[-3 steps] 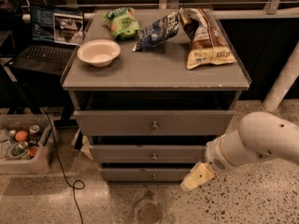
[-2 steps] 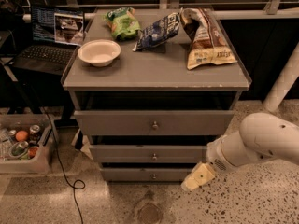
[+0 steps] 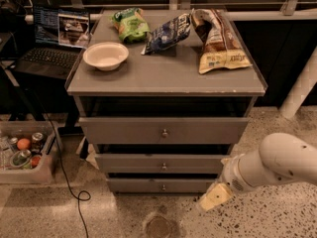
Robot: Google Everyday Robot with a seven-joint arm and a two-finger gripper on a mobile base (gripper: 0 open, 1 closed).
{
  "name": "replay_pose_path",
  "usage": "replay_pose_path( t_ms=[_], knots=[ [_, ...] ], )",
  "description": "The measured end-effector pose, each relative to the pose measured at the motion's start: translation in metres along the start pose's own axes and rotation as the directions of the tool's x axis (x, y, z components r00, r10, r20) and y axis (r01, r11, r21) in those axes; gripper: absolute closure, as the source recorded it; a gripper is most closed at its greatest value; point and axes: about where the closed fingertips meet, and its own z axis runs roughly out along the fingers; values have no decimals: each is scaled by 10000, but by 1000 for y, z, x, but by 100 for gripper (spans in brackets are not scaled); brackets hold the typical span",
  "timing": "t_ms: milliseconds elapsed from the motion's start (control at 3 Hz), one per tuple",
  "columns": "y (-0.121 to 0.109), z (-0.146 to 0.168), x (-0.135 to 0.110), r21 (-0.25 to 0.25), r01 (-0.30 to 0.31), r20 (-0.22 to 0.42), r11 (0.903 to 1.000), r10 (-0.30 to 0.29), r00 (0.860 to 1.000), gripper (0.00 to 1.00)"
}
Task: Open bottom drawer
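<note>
The grey cabinet has three drawer fronts. The bottom drawer [image 3: 148,185] is the narrowest and lowest, with a small round metal knob [image 3: 163,187] at its centre, and it sits pushed in. My white arm comes in from the right. My gripper [image 3: 214,197] hangs at the bottom drawer's right end, just in front of it and near the floor, some way right of the knob. It holds nothing that I can see.
The middle drawer [image 3: 162,163] and the top drawer [image 3: 163,130] are above. On the cabinet top [image 3: 163,76] lie a white bowl [image 3: 105,55] and three snack bags. A laptop [image 3: 54,38] stands at the left, a bin of cans [image 3: 24,152] on the floor, with a black cable nearby.
</note>
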Motion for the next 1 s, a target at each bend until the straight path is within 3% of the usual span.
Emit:
replay_pose_path(
  t_ms=[667,1000],
  knots=[
    [-24,37,9,902,-334,626,9954,278,9977,0],
    [-39,64,11,1301,-670,435,9892,618,9971,0]
  ],
)
